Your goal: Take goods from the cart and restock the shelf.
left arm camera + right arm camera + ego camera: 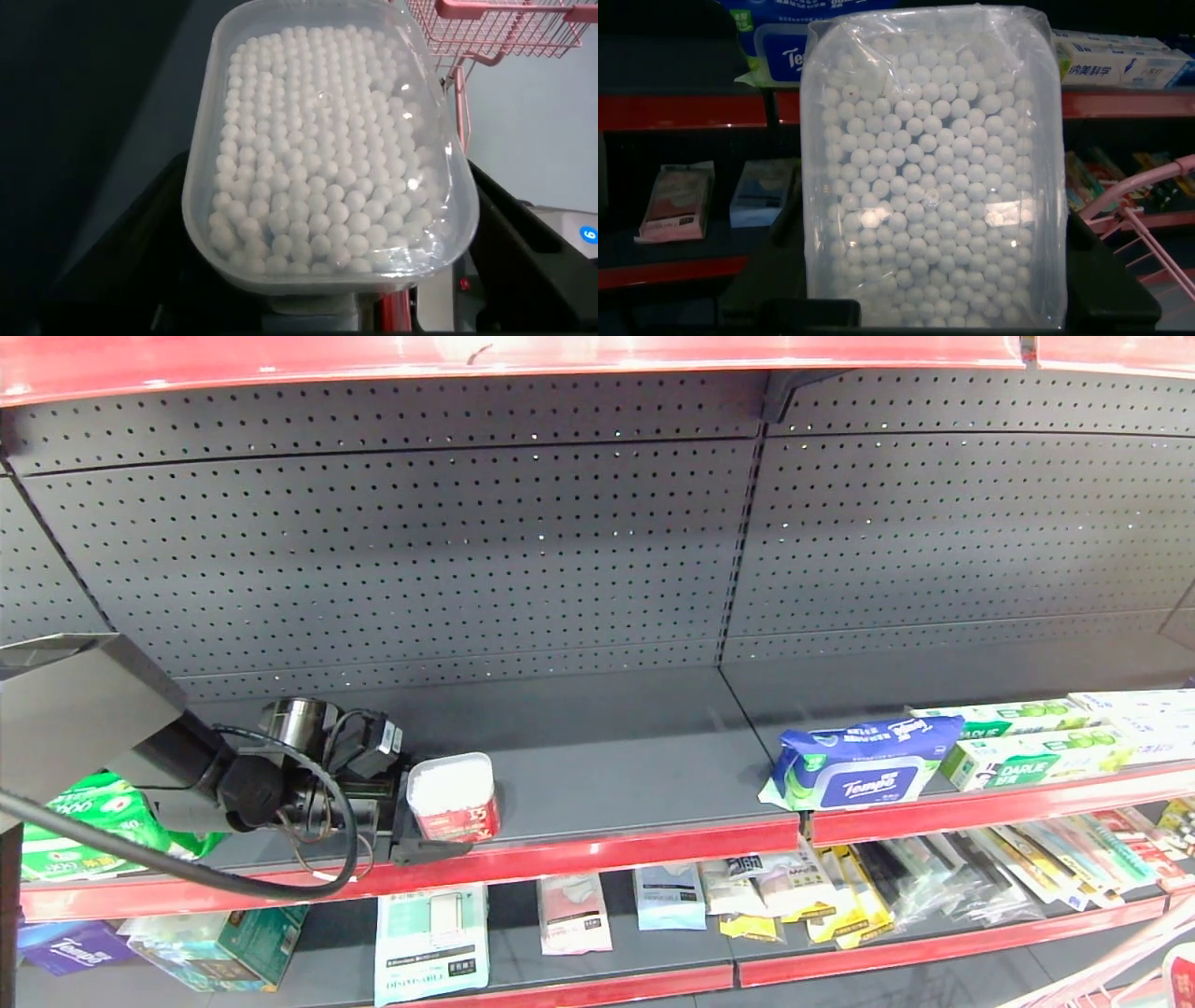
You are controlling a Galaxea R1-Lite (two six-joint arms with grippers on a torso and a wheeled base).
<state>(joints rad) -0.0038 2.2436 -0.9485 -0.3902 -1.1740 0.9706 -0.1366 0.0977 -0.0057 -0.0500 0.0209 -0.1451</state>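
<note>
A: Where do we stand with the restocking?

B: Our left pincer [443, 814] is open around a cotton swab tub [455, 793], 1 finger on each side. The tub sits upright between the jaws, by the red front edge of the shelf board [616, 756]. We cannot tell whether its base touches the board.

A: And the other arm?

B: Our right pincer [936, 280] grips a 2nd item, a clear cotton swab pack [934, 149]. The pack is clamped between the fingers, facing the shelves and not yet over a board.

A: What lies around the left pincer?

B: A wet wipes pack [864, 761] and toothpaste boxes [1027, 756] lie well apart from it, to its right on the same level. The pink cart [495, 23] stands far beyond its fingertips.

A: How far along are we?

B: Early, we judge. 1 tub is at its spot between open fingers, 1 pack is in hand, and that level carries few goods.
</note>
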